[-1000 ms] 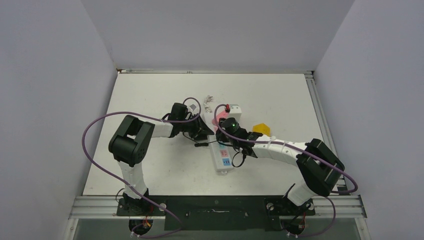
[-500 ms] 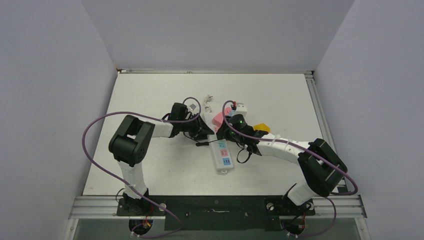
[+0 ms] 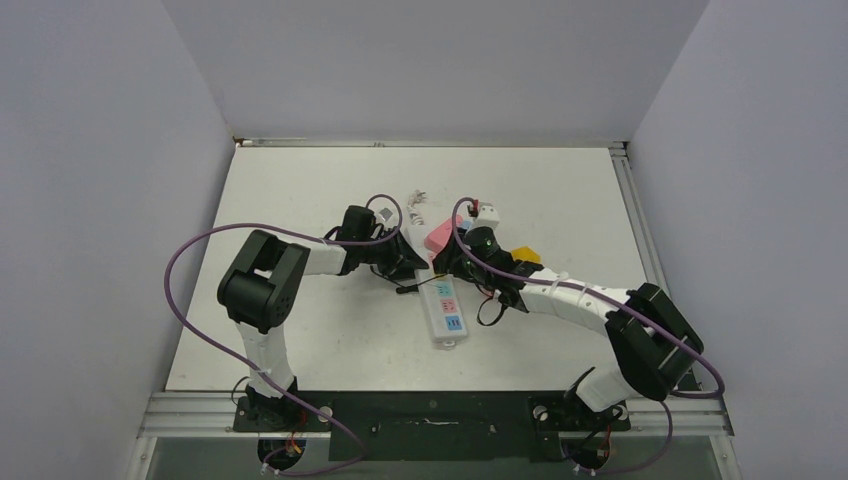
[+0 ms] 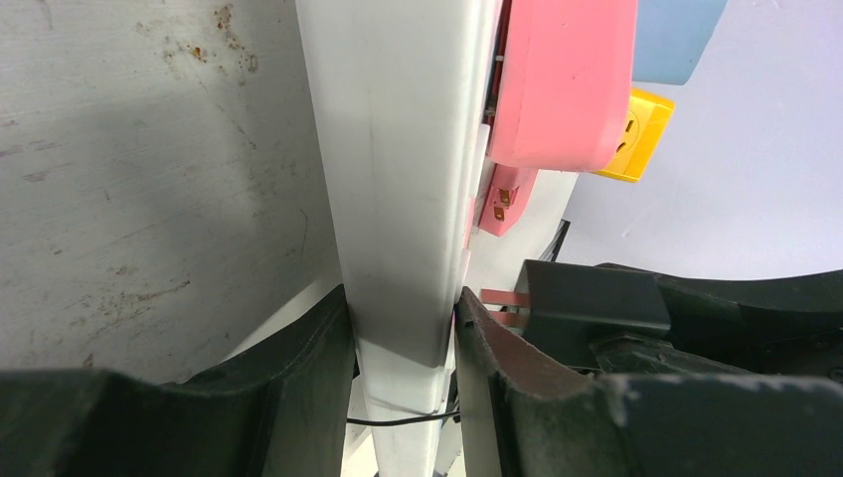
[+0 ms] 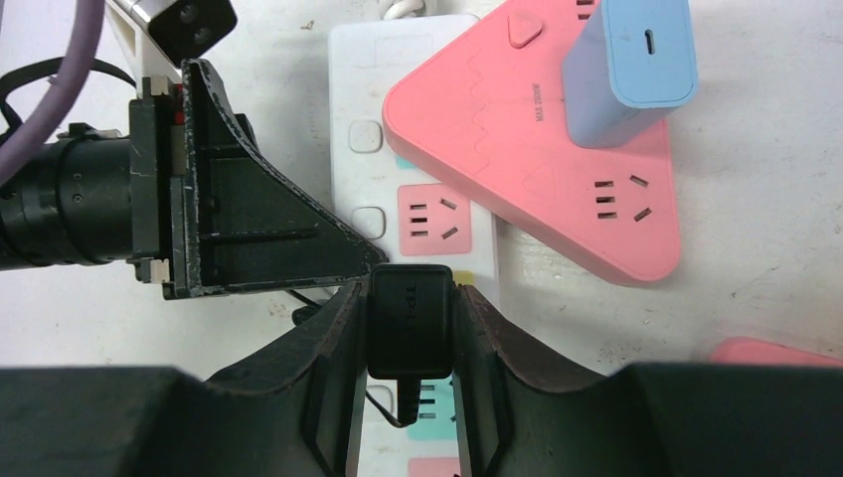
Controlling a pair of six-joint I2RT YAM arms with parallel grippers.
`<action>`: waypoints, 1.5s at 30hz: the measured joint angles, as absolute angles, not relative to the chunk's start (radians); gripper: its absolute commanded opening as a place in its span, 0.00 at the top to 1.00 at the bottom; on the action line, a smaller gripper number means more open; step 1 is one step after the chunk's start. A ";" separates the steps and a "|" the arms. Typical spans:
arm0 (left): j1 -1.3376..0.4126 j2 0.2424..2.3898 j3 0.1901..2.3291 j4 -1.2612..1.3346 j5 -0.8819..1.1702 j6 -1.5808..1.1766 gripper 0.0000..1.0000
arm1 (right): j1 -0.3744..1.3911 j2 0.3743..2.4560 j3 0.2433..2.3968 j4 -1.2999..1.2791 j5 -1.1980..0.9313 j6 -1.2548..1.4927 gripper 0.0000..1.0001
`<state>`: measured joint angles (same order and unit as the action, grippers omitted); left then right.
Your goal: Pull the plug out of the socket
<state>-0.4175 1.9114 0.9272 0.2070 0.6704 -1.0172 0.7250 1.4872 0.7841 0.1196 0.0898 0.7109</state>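
While left pincer (image 4: 403, 318) clamps the socket (image 4: 398, 149) by its sides, right pincer (image 5: 411, 288) — nearly closed — grips the plug (image 5: 410, 333).

The socket (image 3: 443, 305) is a long white strip lying flat with its coloured outlets facing up. Its far end sits beyond the pink triangular adapter (image 3: 437, 238). The plug (image 5: 410, 316), small, black and boxy, is already out of the strip, one pink outlet along from that adapter.
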 measured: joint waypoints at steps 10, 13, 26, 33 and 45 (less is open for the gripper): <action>-0.417 1.911 0.927 0.207 0.670 -1.017 1.00 | 0.725 1.457 0.785 0.118 0.089 0.711 0.95; -0.416 1.911 0.927 0.207 0.670 -1.016 1.00 | 0.727 1.418 0.785 0.104 0.090 0.699 0.95; -0.415 1.911 0.927 0.206 0.670 -1.012 1.00 | 0.754 1.137 0.879 -0.033 0.132 0.613 0.95; -0.415 1.911 0.927 0.206 0.670 -1.011 1.00 | 0.743 1.082 0.938 -0.134 0.307 0.530 0.95; -0.415 1.911 0.927 0.206 0.670 -1.011 1.00 | 0.658 1.114 0.897 -0.250 0.462 0.486 0.95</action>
<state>-0.4149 1.9114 0.9272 0.2058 0.6704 -1.0115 0.6582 1.1137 0.8974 -0.2504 0.4622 0.4858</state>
